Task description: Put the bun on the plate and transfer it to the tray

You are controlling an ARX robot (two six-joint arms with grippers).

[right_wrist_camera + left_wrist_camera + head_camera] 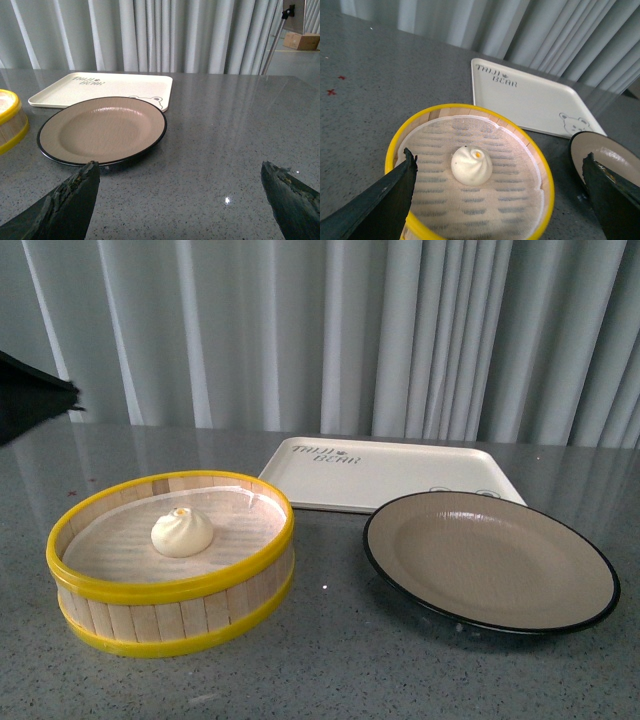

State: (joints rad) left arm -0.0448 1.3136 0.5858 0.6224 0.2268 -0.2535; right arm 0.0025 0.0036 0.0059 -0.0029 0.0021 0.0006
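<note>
The cream-white bun point(182, 531) point(471, 165) sits on the cloth liner inside a yellow-rimmed wooden steamer basket point(170, 590) point(542, 175). The taupe plate point(490, 560) point(102, 129) with a black rim lies empty to the basket's right. Behind both lies the cream tray point(390, 472) point(530, 100) point(105, 87), with nothing on it. My left gripper point(500, 167) hovers open above the basket, its fingers point(380, 200) spread wide either side of the bun. My right gripper point(180, 175) is open over bare table, near the plate's front edge.
The grey speckled tabletop point(330, 670) runs back to white curtains point(330, 330). A dark part of the left arm point(30, 395) shows at the far left of the front view. A cardboard box behind a stand point(300, 40) is at the far right.
</note>
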